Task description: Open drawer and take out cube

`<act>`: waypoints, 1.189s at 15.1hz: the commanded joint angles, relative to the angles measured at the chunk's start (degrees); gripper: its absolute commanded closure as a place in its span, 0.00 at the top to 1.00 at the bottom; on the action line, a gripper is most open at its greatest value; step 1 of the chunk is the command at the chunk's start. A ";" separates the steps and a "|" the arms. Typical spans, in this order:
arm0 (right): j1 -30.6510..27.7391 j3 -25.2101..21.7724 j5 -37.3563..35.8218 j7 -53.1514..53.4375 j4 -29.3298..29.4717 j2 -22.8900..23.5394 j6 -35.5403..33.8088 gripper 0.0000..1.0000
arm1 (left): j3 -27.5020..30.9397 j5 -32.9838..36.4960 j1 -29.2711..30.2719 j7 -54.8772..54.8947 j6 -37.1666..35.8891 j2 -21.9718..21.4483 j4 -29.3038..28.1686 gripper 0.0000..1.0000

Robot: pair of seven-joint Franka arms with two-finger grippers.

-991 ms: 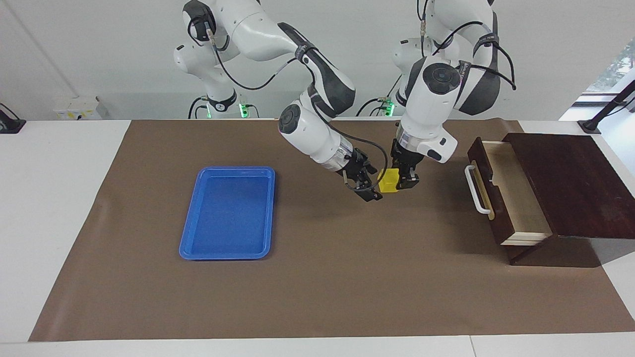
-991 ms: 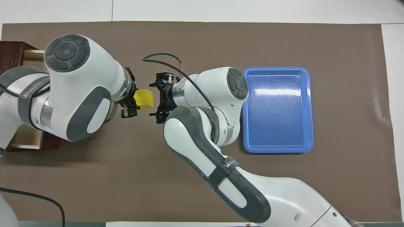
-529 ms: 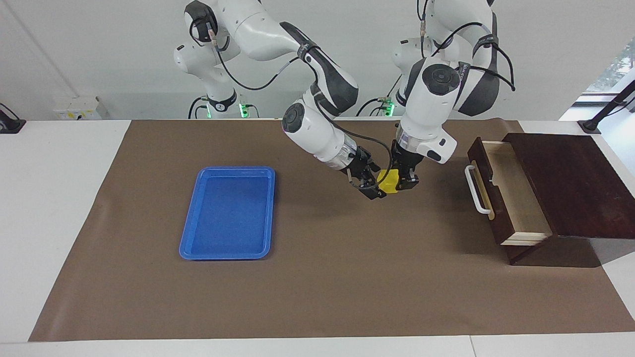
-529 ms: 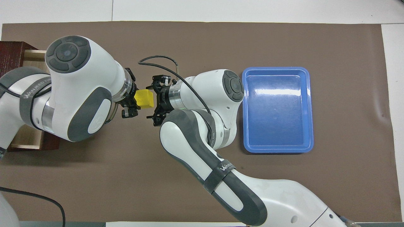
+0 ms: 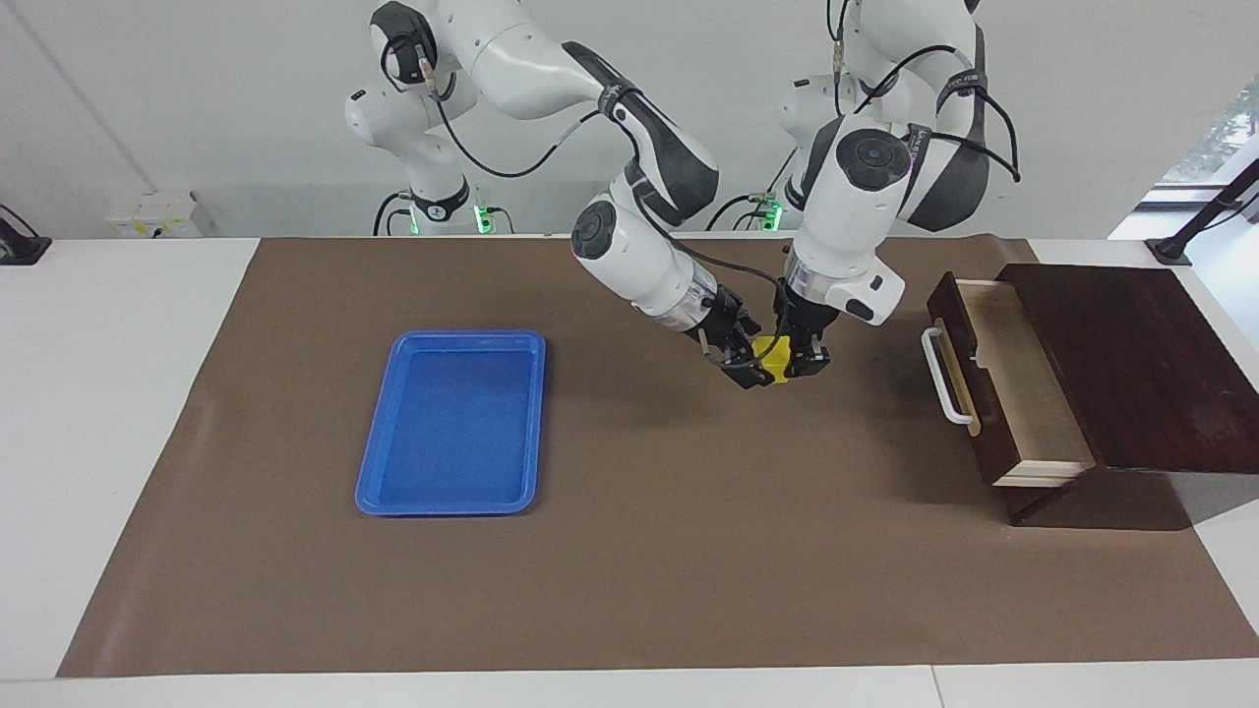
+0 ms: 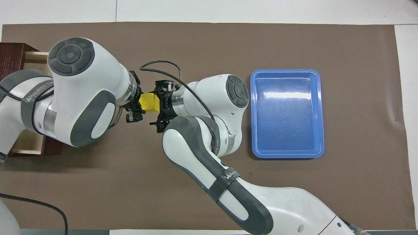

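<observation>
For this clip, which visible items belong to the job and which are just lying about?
Job: drawer, pulled open; cube, held by left claw above the mat; right claw at the cube.
Lying about: blue tray, brown mat.

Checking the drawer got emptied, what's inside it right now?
The drawer stands open, showing bare pale wood; its back part is hidden under the box top. The cube is in the left gripper, over the mat.
</observation>
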 commanded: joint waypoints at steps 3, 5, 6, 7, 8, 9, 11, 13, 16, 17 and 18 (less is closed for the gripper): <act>-0.45 0.01 -1.25 1.72 1.16 0.60 -0.59 0.00 | 0.34 0.77 -0.47 -0.89 1.09 -0.98 -1.12 0.00; -1.07 -0.17 -1.25 1.46 1.69 0.86 -1.03 0.00 | 0.34 0.77 -0.47 -0.89 1.09 -0.98 -1.12 0.00; -1.24 -0.25 -0.99 1.37 1.69 0.86 -0.94 0.00 | 0.34 0.77 -0.47 -0.80 1.09 -0.98 -1.12 0.00; -1.33 -0.26 -0.81 1.45 1.69 0.86 -0.94 0.00 | 0.34 0.77 -0.47 -0.80 1.09 -0.89 -1.12 0.00; -1.42 -0.26 -0.81 1.45 1.78 0.86 -1.20 0.00 | 0.34 0.77 -0.47 -0.80 1.09 -0.89 -1.12 0.00; -1.42 -0.26 -0.81 1.45 1.78 0.95 -1.21 0.00 | 0.34 0.77 -0.47 -0.80 1.09 -0.89 -1.12 0.00; -1.42 -0.26 -0.81 1.45 1.78 0.95 -1.21 0.00 | 0.34 0.77 -0.47 -0.71 1.09 -0.89 -1.03 0.00; -1.42 -0.26 -0.72 1.45 1.78 0.95 -1.29 0.00 | 0.34 0.77 -0.47 -0.71 1.26 -0.72 -0.77 0.68; -1.60 -0.34 -0.63 1.45 1.78 0.95 -1.29 0.00 | 0.34 0.50 -0.21 -0.62 1.26 -0.54 -0.42 1.00; -1.94 -0.34 -0.63 1.54 1.78 0.95 -1.29 0.00 | 0.34 0.50 -0.12 -0.54 1.00 -0.54 -0.24 1.00; -2.03 -0.34 -0.72 1.63 1.78 0.95 -1.29 0.00 | 0.34 0.50 0.05 -0.45 0.82 -0.54 -0.15 1.00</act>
